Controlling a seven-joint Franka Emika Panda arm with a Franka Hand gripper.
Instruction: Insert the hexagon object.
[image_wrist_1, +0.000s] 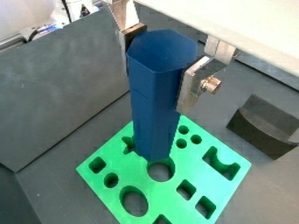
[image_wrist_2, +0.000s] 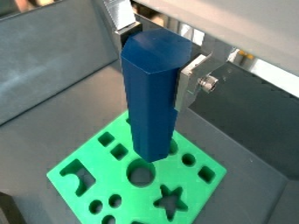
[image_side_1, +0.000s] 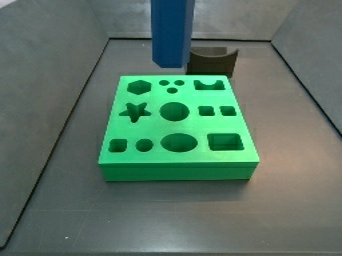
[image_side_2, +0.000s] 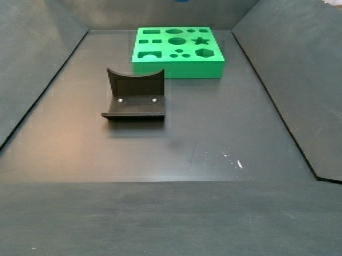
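Note:
My gripper (image_wrist_1: 163, 61) is shut on the hexagon object (image_wrist_1: 155, 96), a tall plain blue bar held upright between the silver fingers (image_wrist_1: 194, 77). Both wrist views show the same grip, with the gripper (image_wrist_2: 158, 59) round the bar's (image_wrist_2: 152, 96) upper part. The bar's lower end hangs over the green block with shaped holes (image_wrist_1: 222, 188), close to a large round hole (image_wrist_1: 160, 171). In a side view the bar (image_side_1: 170, 30) comes down from the top edge and ends above the block's (image_side_1: 174, 150) far side. The gripper itself is out of view there.
The dark fixture (image_side_2: 134, 97) stands on the dark floor near the green block (image_side_2: 179, 50); it also shows in a side view (image_side_1: 214, 58) and a wrist view (image_wrist_1: 267, 127). Grey walls (image_side_1: 54, 120) enclose the floor on the sides.

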